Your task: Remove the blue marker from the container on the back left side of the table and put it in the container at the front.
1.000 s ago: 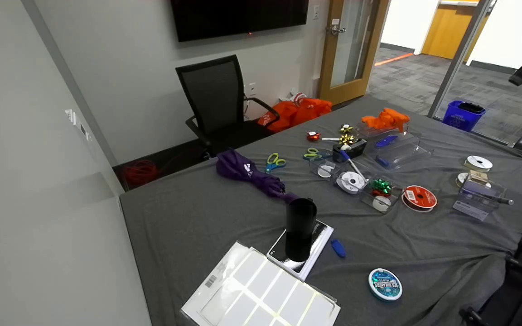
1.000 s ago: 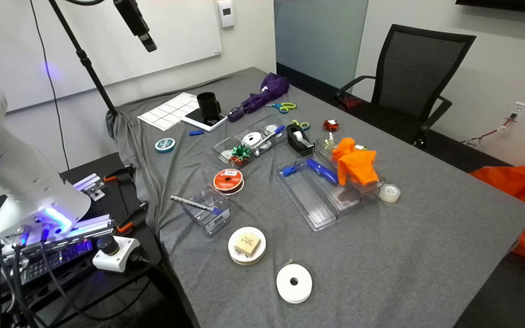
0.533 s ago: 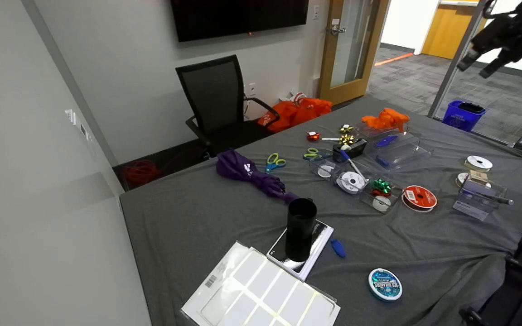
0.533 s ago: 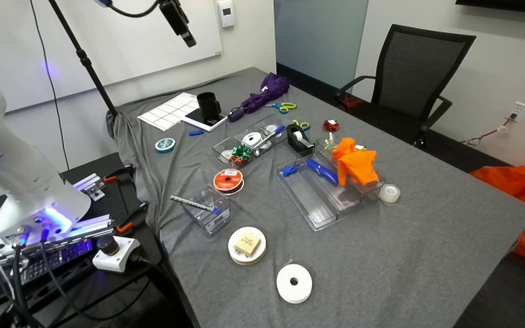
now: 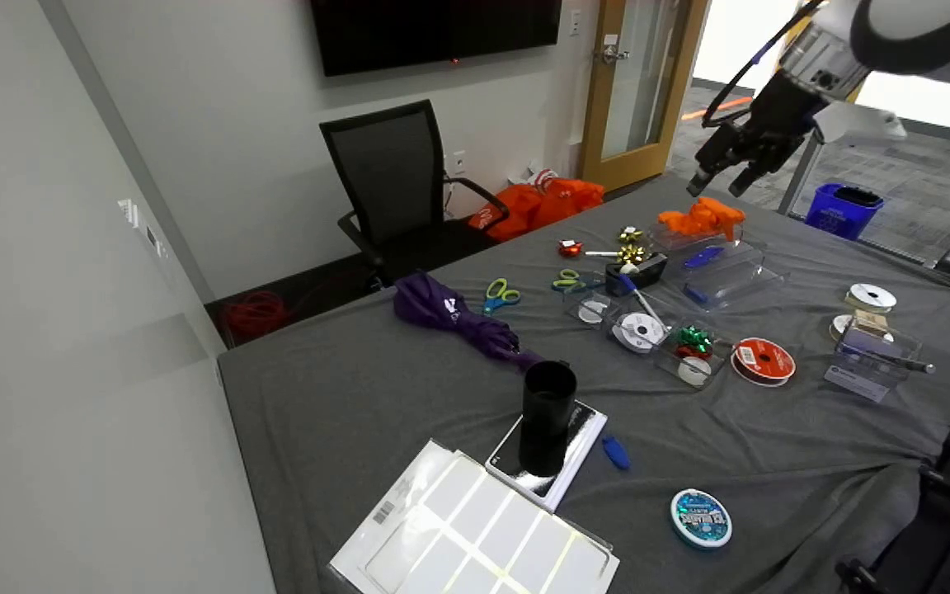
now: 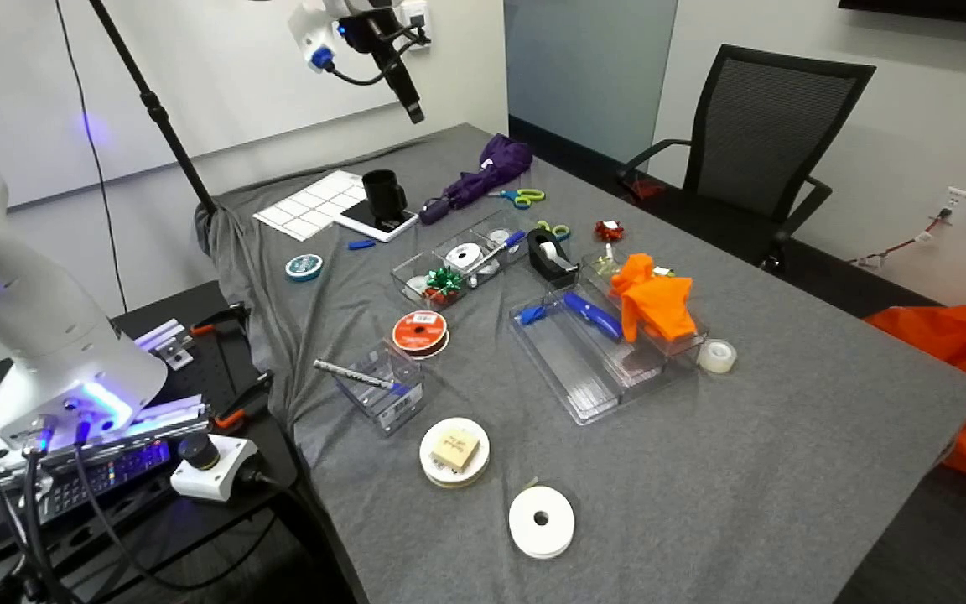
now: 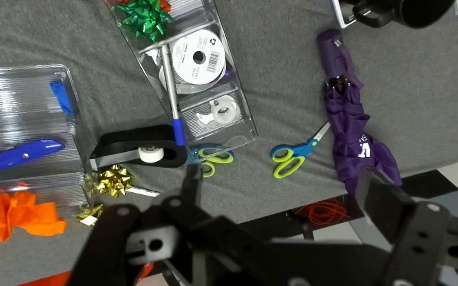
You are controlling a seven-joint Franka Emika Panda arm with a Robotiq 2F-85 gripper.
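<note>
Hovering with spread hand (image 7: 282, 184), apart from the marker (image 7: 171, 93).
Centre over it, pinch crosswise, avoid the spool (image 7: 191, 68).

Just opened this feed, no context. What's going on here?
A Panda arm has its gripper open above the cloth-covered table, holding nothing. Its likely target, the blue-capped marker, lies across the clear divided tray, cap end toward the black tape dispenser. It has yet to be moved to the front container, perhaps the small clear bin, from which another marker juts out.
</note>
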